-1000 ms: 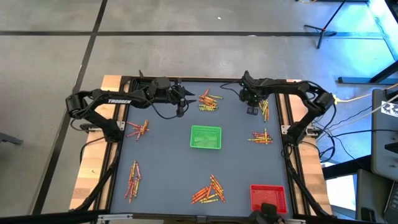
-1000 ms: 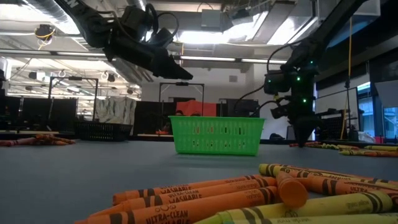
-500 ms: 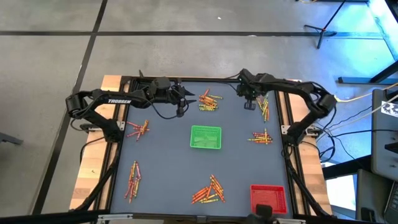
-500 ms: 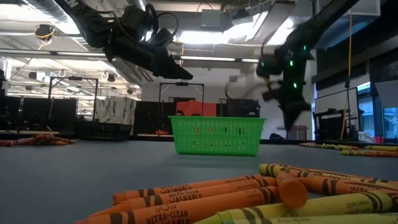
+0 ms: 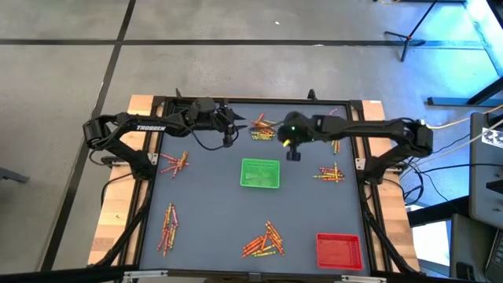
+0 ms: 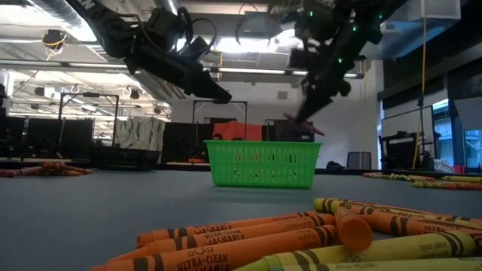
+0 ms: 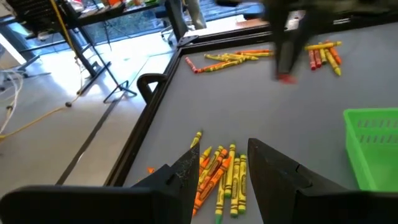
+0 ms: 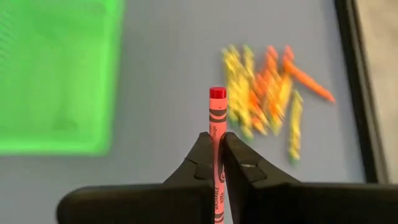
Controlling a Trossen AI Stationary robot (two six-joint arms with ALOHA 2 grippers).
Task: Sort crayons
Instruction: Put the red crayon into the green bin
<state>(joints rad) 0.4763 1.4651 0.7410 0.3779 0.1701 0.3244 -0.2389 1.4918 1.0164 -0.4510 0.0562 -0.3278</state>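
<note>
Small crayon piles lie about the dark table: one at the far middle (image 5: 263, 128), one at the right (image 5: 331, 173), one near the front (image 5: 264, 242). My right gripper (image 5: 292, 154) hangs in the air just beyond the far right corner of the green tray (image 5: 259, 173). It is shut on a red crayon (image 8: 217, 118). My left gripper (image 7: 227, 163) hovers open above the far middle pile (image 7: 219, 177) and touches nothing. My right gripper pinches the red crayon's paper-wrapped shaft (image 8: 217, 138) between its two fingers. The crayon lies across the fingers at their tips, and its flat red end (image 8: 217, 93) sticks out past them. The fingers slant down from above. The crayon (image 6: 304, 124) is lifted clear of the table, tilted.
A red tray (image 5: 339, 250) stands at the near right corner. More crayon piles lie at the left (image 5: 174, 163) and the near left (image 5: 168, 228). A black frame rims the table. The low view shows orange and yellow crayons (image 6: 301, 237) close to the camera.
My right gripper has risen from the crayon pile at the far right and swung toward the table's left. It has tipped from pointing straight down to slanting. The red crayon has come up with it, clear of the table.
</note>
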